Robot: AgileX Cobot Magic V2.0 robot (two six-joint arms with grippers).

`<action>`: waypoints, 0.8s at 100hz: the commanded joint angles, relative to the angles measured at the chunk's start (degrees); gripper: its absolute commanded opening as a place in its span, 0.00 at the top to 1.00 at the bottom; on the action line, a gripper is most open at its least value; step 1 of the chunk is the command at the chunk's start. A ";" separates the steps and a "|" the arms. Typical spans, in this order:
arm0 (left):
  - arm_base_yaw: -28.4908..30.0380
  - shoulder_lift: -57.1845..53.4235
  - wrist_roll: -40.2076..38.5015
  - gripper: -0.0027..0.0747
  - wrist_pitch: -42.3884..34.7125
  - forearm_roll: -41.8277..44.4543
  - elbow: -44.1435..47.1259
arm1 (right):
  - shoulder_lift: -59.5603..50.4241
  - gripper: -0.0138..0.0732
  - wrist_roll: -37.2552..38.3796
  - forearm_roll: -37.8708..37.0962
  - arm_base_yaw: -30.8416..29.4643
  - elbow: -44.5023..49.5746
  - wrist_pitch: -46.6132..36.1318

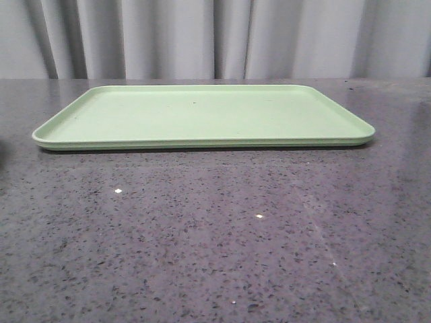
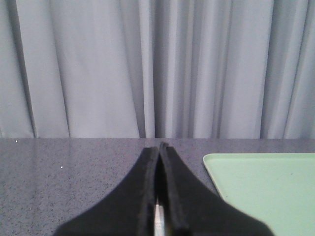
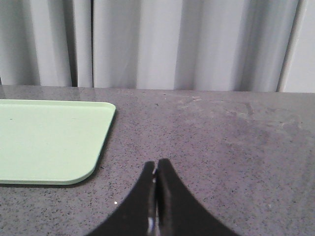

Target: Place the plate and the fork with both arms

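You are looking at a task not yet begun: both the left gripper (image 2: 158, 189) and the right gripper (image 3: 156, 196) are sitting with fingers pressed together, holding nothing. Beyond and between them the large rectangular light-green tray (image 1: 202, 114) is lying bare on the speckled grey stone table (image 1: 215, 235). Neither plate nor fork is showing anywhere; nothing is blocking the tray.

tray (image 1: 202, 114): light-green, looks plastic; smooth, matt w/ slight sheen; few tiny dark specks
table (image 1: 215, 235): dark grey speckled, stone-like; polished, glossy w/ small light glints
curtain (image 1: 215, 37): pale grey cloth; matt, soft folds
fingers (image 2: 142, 196): black, matt; smooth
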 commanded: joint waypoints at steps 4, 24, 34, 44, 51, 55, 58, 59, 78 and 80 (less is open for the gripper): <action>0.17 5.68 -0.20 0.99 2.62 0.96 -7.93 | 6.10 0.92 -0.50 0.29 -0.14 -7.74 1.88; 0.17 15.84 -0.20 0.99 9.34 1.12 -17.47 | 15.51 0.92 -0.50 1.61 -0.14 -17.09 9.08; 0.17 20.33 -0.20 0.99 10.70 1.12 -20.56 | 19.47 0.92 -0.50 2.66 -0.14 -20.30 11.62; 0.17 24.09 -0.20 0.99 11.70 1.12 -23.10 | 23.49 0.92 -0.50 3.68 -0.14 -22.60 13.25; 0.17 26.33 -0.20 0.99 12.37 1.12 -24.29 | 25.45 0.92 -0.50 4.56 -0.14 -23.39 13.86; 0.17 27.31 -0.20 0.99 12.65 1.12 -24.67 | 26.15 0.91 -0.50 4.78 -0.14 -23.63 14.08; 0.17 28.13 -0.20 0.99 12.97 1.12 -25.02 | 26.60 0.91 -0.50 4.91 -0.14 -23.71 13.97; 0.17 28.30 -0.20 0.99 13.12 1.12 -25.00 | 26.68 0.91 -0.50 4.91 -0.14 -23.71 13.90; 0.17 30.39 -0.20 0.83 13.40 1.12 -25.34 | 27.23 0.69 -0.50 4.91 -0.14 -23.71 13.83; 0.17 30.39 -0.20 0.79 13.26 1.12 -25.34 | 27.23 0.65 -0.50 4.91 -0.14 -23.71 13.83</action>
